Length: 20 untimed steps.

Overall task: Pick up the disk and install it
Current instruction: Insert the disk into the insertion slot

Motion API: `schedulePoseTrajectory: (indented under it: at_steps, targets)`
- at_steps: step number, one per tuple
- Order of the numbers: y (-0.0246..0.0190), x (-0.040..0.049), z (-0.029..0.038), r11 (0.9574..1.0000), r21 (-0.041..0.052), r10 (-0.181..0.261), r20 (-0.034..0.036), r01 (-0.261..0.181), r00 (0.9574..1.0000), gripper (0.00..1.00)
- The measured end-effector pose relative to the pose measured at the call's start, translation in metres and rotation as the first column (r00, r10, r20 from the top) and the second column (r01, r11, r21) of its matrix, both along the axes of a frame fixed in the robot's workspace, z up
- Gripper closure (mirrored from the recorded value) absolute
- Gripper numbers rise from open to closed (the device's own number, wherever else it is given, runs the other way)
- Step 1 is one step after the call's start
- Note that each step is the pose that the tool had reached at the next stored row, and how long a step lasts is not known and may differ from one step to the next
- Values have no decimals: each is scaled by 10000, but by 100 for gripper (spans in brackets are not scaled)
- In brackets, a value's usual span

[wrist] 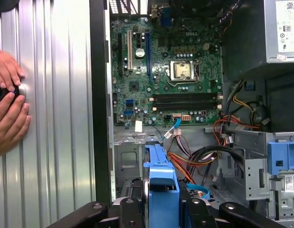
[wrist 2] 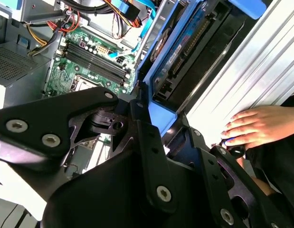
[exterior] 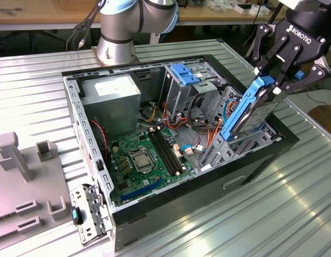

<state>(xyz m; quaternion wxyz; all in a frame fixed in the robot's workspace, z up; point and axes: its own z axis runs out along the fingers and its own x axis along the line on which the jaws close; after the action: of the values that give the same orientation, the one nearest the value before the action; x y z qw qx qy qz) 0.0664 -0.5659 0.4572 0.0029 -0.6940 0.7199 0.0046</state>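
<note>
In the exterior view, the gripper [exterior: 273,84] is at the exterior view's right, above the open case [exterior: 170,203]. Its fingers are closed on the upper end of the disk [exterior: 254,113]. The disk is upright. Its lower end reaches down into the case, at the side on the exterior view's right, near the orange cables. The motherboard [exterior: 146,160] lies flat on the case floor, and the power supply [exterior: 109,99] is in the far corner. The case stands on a ribbed metal table [exterior: 251,219].

In the second wrist view, the black fingers [wrist 2: 147,137] hold the blue frame of the disk [wrist 2: 182,57]. The disk points away from the gripper [wrist 2: 158,124], along the case wall and beside the motherboard [wrist 2: 90,57]. A person's hand [wrist 2: 255,126] rests on the table [wrist 2: 246,66], outside the case.

In the first wrist view, the disk [wrist: 158,166] is seen on its edge, as a narrow blue strip. The gripper [wrist: 162,211] grips it from both sides. The far end of the disk is over the grey metal floor, just before the motherboard [wrist: 170,71]. Orange cables lie just beside it. On the table [wrist: 56,142], one hand [wrist: 5,69] and a second hand [wrist: 9,124] are close together, well apart from the disk.
</note>
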Motion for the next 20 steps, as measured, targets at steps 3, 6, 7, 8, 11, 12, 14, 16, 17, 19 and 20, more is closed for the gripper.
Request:
schedulePoseTrajectory:
  at_steps: [3, 6, 7, 8, 11, 12, 14, 16, 17, 19, 20]
  targets:
    - [0, 0, -1, 10000, 1, 92, -1, -92, 10000, 63]
    - [1, 0, -7, 10000, 1, 92, -1, -92, 10000, 63]
    - [1, 0, -10, 10000, 1, 92, -1, -92, 10000, 63]
    - [1, 0, -15, 10000, -1, 92, -1, -92, 10000, 63]
    - [1, 0, -26, 10000, -1, 91, -1, -91, 10000, 63]
    - [1, 0, -32, 10000, -1, 92, -1, -92, 10000, 63]
    - [1, 0, -44, 10000, 0, 91, -1, -91, 10000, 63]
    - [1, 0, -56, 10000, 0, 91, -1, -91, 10000, 63]
    - [1, 0, -61, 10000, 0, 92, -1, -92, 10000, 63]
    - [1, 1, -75, 10000, 0, 92, -1, -92, 10000, 63]
    - [1, 1, -86, 10000, 0, 92, -1, -92, 10000, 63]
